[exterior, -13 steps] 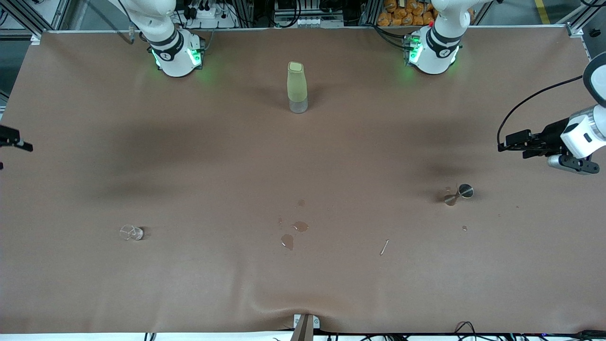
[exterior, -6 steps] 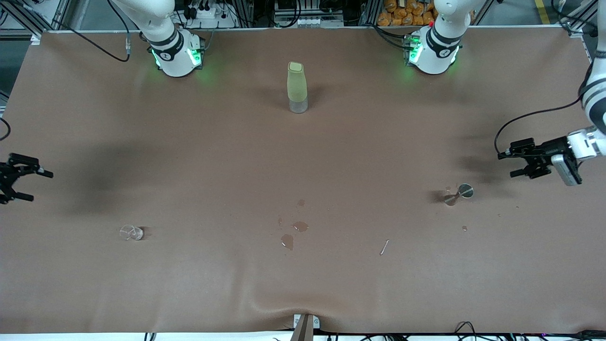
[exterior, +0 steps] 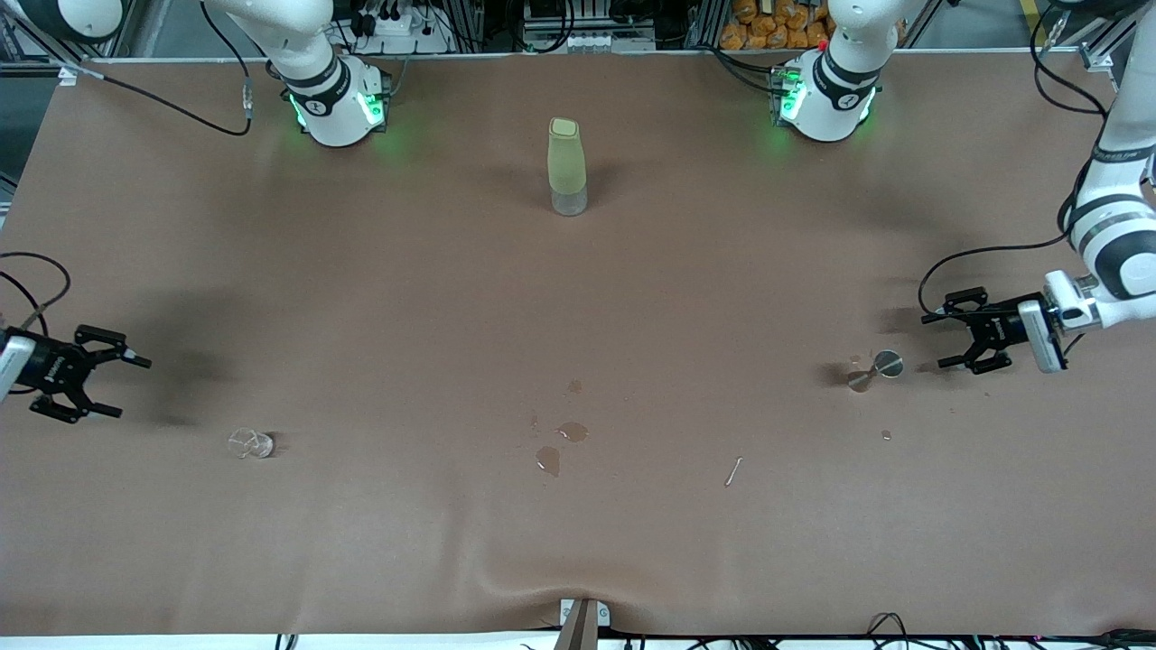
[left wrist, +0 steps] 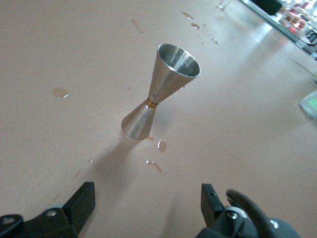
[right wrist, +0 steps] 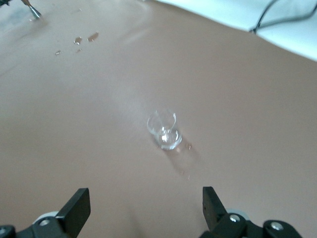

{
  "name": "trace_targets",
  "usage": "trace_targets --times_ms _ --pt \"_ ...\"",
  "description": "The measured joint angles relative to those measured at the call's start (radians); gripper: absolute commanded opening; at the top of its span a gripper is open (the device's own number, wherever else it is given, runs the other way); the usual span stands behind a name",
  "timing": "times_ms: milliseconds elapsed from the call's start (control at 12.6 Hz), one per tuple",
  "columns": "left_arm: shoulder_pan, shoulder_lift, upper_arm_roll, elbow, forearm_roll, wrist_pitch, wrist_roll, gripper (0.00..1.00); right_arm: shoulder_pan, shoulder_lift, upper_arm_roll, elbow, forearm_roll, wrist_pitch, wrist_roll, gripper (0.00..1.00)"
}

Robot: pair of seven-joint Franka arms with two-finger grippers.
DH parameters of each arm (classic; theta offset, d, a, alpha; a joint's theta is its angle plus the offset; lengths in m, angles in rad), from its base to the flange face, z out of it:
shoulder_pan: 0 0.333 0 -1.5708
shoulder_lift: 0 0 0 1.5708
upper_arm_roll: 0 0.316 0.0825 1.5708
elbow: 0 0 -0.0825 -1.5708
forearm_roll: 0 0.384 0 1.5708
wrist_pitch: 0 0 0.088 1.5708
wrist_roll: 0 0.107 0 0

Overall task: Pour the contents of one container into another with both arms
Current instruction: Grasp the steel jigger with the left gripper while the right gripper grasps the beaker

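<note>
Approach step: the left end effector, fingers wide, nears the upright steel hourglass jigger; the right end effector, wide, nears the small clear glass. Next: straddle and grip each

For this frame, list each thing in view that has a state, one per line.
left gripper: open, empty, beside the jigger
right gripper: open, empty, near the glass
jigger: upright on the table, untouched
small glass: upright on the table, untouched
green bottle: upright, capped, between the arm bases
table: spilled drops near the middle
</note>
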Motion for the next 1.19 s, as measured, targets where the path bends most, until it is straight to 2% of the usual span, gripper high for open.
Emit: trace_targets --times_ms 79,397,874,1192 --pt "0.000 0.033 -0.001 0.020 -0.017 -0.011 0.071 0.81 0.000 0.017 0.002 0.000 0.039 0.008 -0.078 1.00" --pt "-0.001 0.111 -0.019 0.060 -0.090 -0.052 0.295 0.69 0.010 0.113 0.012 0.001 0.204 0.031 -0.333 1.00" --pt "-0.008 0.132 -0.075 0.075 -0.175 -0.058 0.474 0.65 0.028 0.247 0.020 0.001 0.415 0.033 -0.505 1.00" --pt "-0.008 0.157 -0.091 0.101 -0.191 -0.060 0.541 0.61 0.064 0.300 0.021 0.002 0.541 0.033 -0.523 1.00"
